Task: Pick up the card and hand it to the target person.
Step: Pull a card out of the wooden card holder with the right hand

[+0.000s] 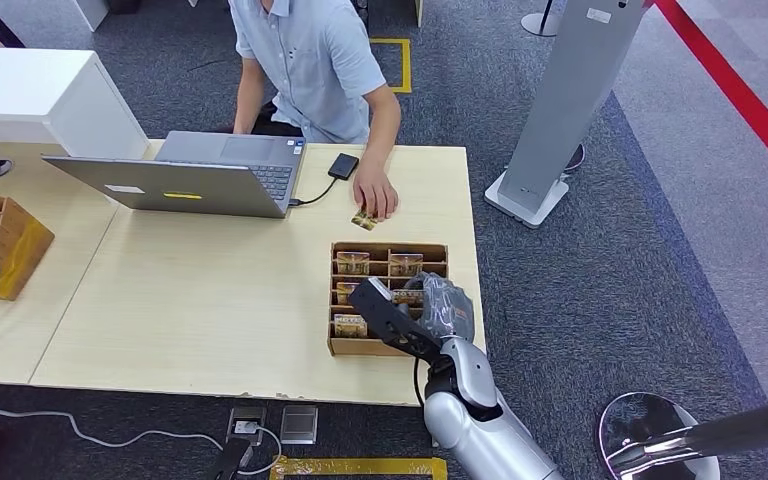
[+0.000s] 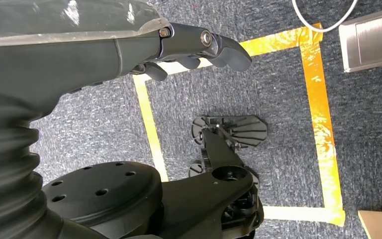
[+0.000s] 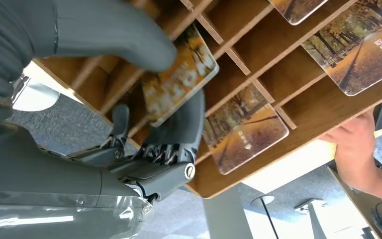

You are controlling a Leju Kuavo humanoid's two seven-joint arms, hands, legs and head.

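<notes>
Right hand (image 3: pixel 129 114) pinches a card (image 3: pixel 179 82) between thumb and fingers over the wooden tray (image 1: pixel 337 345); lift straight, keeping the pinch firm.

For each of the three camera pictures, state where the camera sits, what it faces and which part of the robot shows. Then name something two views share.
Head view: high on the body, looking down at the table; the right hand is over the card box.
Left wrist view: behind the hanging left hand, facing carpet.
Right wrist view: behind the right hand, which pinches a card.
Shared: card box, person's hand.
</notes>
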